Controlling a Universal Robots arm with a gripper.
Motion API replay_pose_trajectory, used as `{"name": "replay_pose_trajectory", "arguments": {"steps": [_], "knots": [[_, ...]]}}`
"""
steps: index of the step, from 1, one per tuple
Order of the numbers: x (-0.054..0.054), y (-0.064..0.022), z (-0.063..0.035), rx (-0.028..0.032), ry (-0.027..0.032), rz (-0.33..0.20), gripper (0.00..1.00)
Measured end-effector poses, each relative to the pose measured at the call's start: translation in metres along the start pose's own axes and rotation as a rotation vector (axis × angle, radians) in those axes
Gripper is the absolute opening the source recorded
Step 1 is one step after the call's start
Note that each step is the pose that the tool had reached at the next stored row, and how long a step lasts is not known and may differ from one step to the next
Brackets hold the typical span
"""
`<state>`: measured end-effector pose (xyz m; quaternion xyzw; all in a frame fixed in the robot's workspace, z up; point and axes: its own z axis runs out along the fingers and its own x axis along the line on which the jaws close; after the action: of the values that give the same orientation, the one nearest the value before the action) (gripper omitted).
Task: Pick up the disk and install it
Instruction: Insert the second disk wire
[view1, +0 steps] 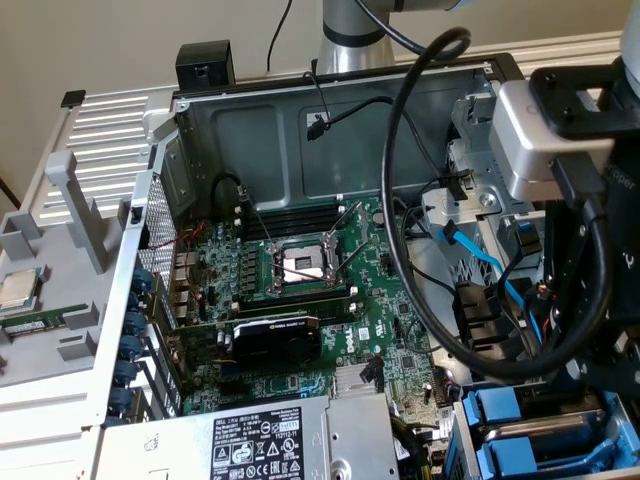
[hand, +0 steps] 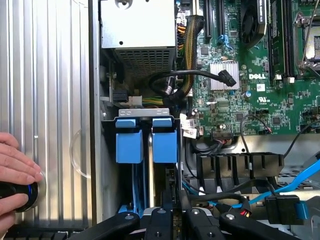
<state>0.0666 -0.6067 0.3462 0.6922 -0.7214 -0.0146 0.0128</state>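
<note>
Item: the disk (hand: 165, 142), stood on edge in its blue frame within the drive bay (hand: 145, 113), beside a second blue-framed unit (hand: 129, 142). The gripper (hand: 173, 212) is set directly over it, fingers drawn narrow and apparently closed on its edge, though the contact itself is hidden. Seating is judged best done square to the bay rails and pressed straight, with the blue data cable (hand: 295, 177) kept clear.

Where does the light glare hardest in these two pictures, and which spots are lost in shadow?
Exterior view: the pale housing on the arm glares brightest, while the case's back wall lies in dull shade. Wrist view: the ribbed metal panel and power-supply box wash out pale; the bay around the blue frames goes dark.
</note>
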Motion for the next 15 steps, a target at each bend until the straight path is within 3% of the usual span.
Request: {"name": "replay_pose_trajectory", "arguments": {"steps": [15], "knots": [[-0.0016, 0.0000, 0.0025, 0.0003, 0.0007, 0.000, 0.16]]}}
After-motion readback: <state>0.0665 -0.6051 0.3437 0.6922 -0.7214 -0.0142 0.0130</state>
